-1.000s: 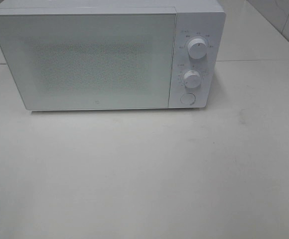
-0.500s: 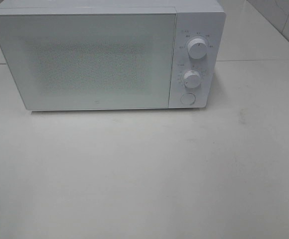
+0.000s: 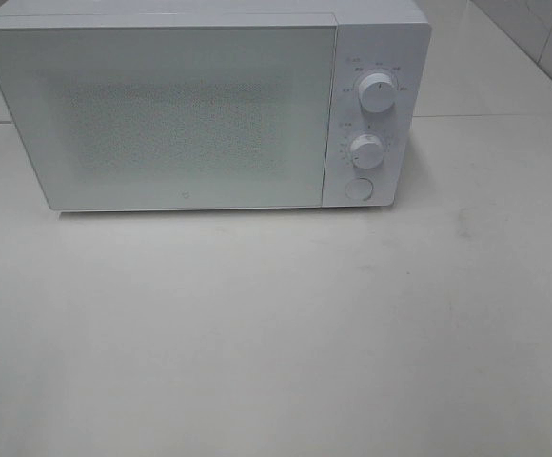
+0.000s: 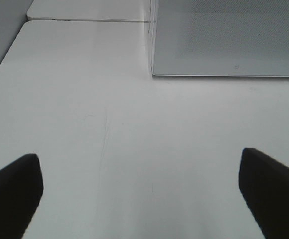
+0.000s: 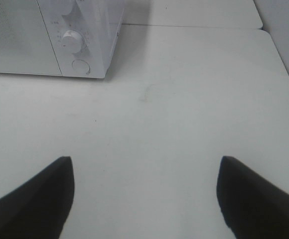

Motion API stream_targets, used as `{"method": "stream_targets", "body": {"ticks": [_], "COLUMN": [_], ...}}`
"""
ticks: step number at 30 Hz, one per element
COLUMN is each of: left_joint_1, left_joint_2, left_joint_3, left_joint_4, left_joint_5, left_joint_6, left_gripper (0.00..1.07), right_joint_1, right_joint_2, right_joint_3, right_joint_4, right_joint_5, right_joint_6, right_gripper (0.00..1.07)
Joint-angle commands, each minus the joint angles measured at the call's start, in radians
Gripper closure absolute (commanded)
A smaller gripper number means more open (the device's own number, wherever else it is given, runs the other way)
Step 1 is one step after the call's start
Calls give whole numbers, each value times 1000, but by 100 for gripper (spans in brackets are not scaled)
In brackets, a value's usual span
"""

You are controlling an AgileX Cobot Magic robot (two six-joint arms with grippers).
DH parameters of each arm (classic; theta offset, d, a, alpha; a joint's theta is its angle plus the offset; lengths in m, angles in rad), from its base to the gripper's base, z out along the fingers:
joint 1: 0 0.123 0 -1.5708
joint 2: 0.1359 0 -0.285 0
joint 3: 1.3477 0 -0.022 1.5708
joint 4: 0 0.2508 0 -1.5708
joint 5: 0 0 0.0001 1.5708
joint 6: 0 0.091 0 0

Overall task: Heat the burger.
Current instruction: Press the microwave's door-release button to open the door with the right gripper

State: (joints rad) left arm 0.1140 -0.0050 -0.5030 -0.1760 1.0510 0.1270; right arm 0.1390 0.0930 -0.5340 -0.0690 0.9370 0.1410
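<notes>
From here I see my left gripper (image 4: 139, 196) hanging over the white surface (image 4: 84, 109), its dark fingers (image 4: 15, 191) spread wide apart. The microwave (image 4: 224, 40) stands by the surface's far edge.

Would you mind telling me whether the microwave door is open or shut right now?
Shut: the door sits flush with the control panel beside it, and no gap shows along its edges.

One microwave (image 3: 181, 114), two knobs (image 3: 378, 94) (image 3: 366, 150), one button (image 3: 358, 188).
</notes>
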Motion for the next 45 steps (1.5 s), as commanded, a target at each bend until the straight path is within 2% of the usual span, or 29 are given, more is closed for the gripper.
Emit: {"method": "stream_targets", "body": {"ticks": [1, 4, 12, 17, 19, 23, 34, 39, 45], "left_joint_1": [5, 5, 5, 5, 5, 5, 5, 5, 5], "left_joint_2": [-19, -19, -19, -19, -19, -19, -19, -19, -19], "left_joint_3": [2, 2, 2, 2, 2, 2, 2, 2, 2], "left_joint_4": [-5, -5, -5, -5, -5, -5, -5, -5, -4], "left_joint_5": [-11, -11, -11, -11, -11, -11, -11, -11, -11], "left_joint_6": [-4, -4, -4, -4, -4, -4, -4, -4, -4], "left_gripper": [6, 6, 6, 6, 6, 6, 6, 6, 6], "right_joint_1": [-4, -4, -4, -4, -4, -4, -4, -4, -4], "right_joint_2": [77, 98, 303, 365, 450, 514, 730, 813, 973], "right_joint_3": [-9, -9, -8, -8, -8, -5, 136, 150, 172], "right_joint_4": [1, 0, 2, 5, 8, 8, -2, -5, 0], "right_joint_5": [-110, -134, -379, -443, -522, -580, -1052, -1153, -1362], "right_joint_6": [5, 4, 1, 1, 1, 8, 6, 0, -69], "right_gripper": [32, 32, 32, 32, 32, 32, 32, 32, 32]}}
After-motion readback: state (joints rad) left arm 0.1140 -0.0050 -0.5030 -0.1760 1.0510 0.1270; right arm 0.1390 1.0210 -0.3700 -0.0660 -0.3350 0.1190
